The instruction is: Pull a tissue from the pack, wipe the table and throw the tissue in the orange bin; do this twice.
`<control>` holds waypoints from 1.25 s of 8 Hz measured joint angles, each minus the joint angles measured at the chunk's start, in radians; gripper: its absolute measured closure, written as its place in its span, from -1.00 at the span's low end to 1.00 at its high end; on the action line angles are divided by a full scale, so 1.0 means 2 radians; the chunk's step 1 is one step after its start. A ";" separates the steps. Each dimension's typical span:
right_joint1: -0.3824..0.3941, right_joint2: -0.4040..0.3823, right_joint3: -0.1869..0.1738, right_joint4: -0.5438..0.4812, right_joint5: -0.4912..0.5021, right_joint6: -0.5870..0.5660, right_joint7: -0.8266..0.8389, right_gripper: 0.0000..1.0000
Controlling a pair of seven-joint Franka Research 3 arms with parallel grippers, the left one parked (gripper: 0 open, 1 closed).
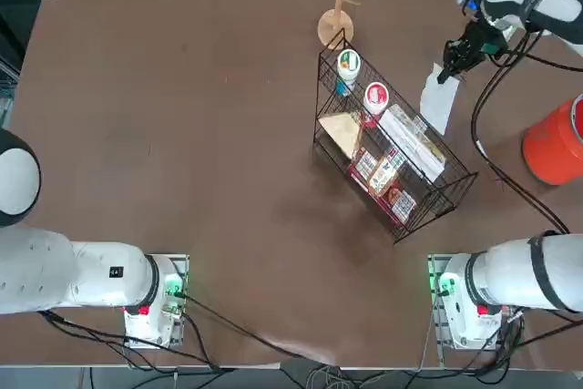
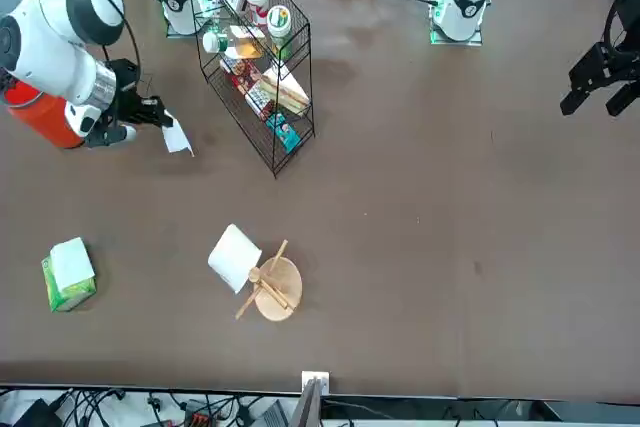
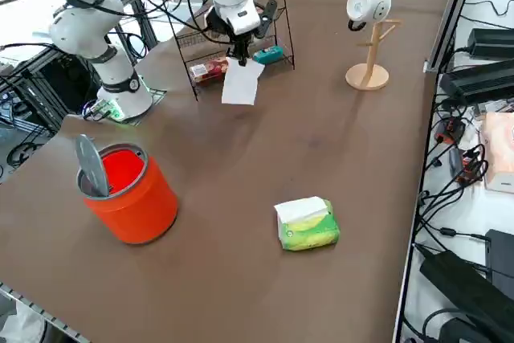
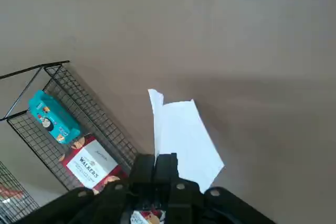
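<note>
The right gripper (image 3: pixel 241 47) is pinched tight on the top edge of a white tissue (image 3: pixel 240 82), which hangs down loose below it over the table (image 3: pixel 337 142). Just beside the gripper, toward the middle of the table, stands the black wire basket (image 3: pixel 241 54), partly hidden behind the arm in the side view. The orange bin (image 3: pixel 128 194) sits off to the gripper's other side, cut off at the edge in the top view. The pack (image 3: pixel 307 224) lies well apart and is out of the top view.
</note>
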 joint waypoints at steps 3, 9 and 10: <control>0.036 0.000 0.001 -0.021 0.000 0.015 0.030 0.97; 0.037 -0.002 0.000 -0.062 0.000 0.021 0.031 0.97; 0.038 -0.003 0.000 -0.065 0.000 0.021 0.033 0.97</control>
